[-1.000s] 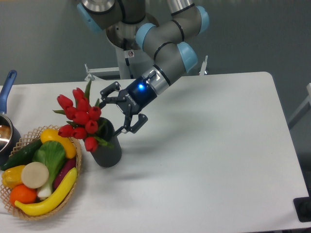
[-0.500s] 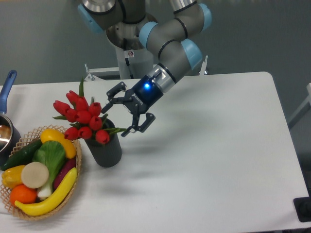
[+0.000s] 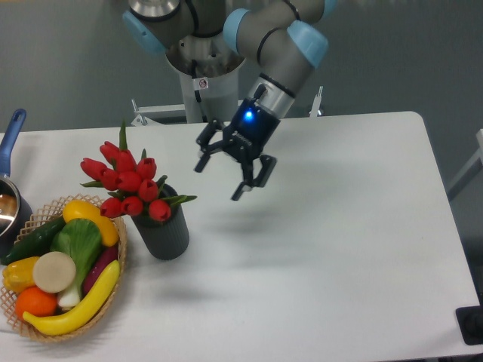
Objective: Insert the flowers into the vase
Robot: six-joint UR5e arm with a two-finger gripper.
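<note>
The flowers, a bunch of red tulips with green stems and leaves, stand with their stems in the vase, a dark grey ribbed cylinder on the table's left part. The heads lean left over the vase rim. My gripper is open and empty, raised above the table to the right of the vase and apart from the flowers.
A wicker basket with fruit and vegetables sits left of the vase, close to it. A blue-handled metal pot is at the far left edge. The arm's base stands behind the table's back edge.
The gripper has drawn away from the flowers, to the right, with its fingers open. The flowers have settled in the vase and stay there.
</note>
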